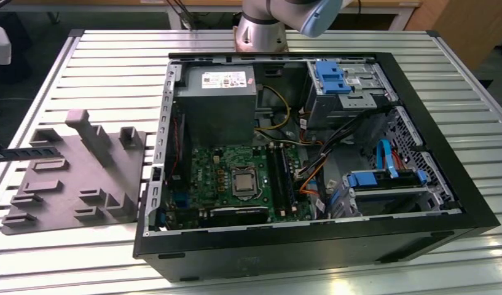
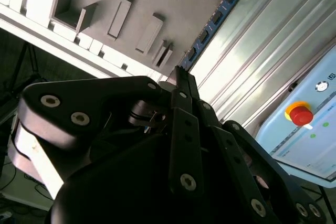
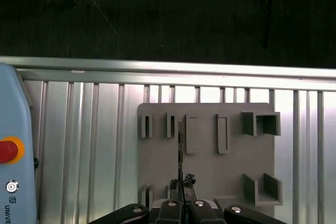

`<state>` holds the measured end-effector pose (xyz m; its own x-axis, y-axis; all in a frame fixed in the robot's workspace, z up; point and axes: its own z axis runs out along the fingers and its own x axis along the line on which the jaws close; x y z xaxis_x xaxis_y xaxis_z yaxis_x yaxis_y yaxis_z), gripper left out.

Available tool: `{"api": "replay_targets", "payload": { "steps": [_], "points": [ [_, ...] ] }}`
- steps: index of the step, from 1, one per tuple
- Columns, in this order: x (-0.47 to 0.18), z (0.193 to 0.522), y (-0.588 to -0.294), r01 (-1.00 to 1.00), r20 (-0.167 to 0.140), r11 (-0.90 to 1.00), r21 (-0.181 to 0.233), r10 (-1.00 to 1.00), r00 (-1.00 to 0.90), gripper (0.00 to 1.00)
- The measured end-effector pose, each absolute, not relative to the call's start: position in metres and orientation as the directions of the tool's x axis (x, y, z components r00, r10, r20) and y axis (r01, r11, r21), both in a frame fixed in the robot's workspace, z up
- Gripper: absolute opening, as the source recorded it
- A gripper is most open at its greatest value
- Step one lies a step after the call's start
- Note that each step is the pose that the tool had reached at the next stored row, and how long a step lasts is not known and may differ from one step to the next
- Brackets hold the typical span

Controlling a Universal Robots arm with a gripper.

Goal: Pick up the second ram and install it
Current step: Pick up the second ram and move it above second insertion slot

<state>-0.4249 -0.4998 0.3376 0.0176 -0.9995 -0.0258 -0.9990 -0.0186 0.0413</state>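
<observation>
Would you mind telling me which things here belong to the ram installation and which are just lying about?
Job: second ram, gripper, green motherboard.
Lying about: grey holder tray, pendant with red button, blue drive clips, power supply.

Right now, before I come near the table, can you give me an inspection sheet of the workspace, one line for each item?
Surface: slatted metal table, carrying a grey fixture tray and an open computer case.
Job's things: the second ram, blue, by the tray, not in the case's motherboard.
Clutter: nothing seen.
Gripper: the gripper is at one end of the ram, in line with it; a grasp cannot be told.
Cables: orange, yellow and black cables loose inside the case.
Surroundings: a pendant with a red button on the table near the tray; the arm base at the table's far edge.
</observation>
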Motion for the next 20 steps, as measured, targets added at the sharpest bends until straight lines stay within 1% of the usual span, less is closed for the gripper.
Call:
{"api": "replay_targets", "payload": {
  "steps": [20],
  "points": [
    [-0.425,0.358,-0.500,-0.999,-0.026,-0.019,0.041,-1.000,0.018,0.12]
  ]
}}
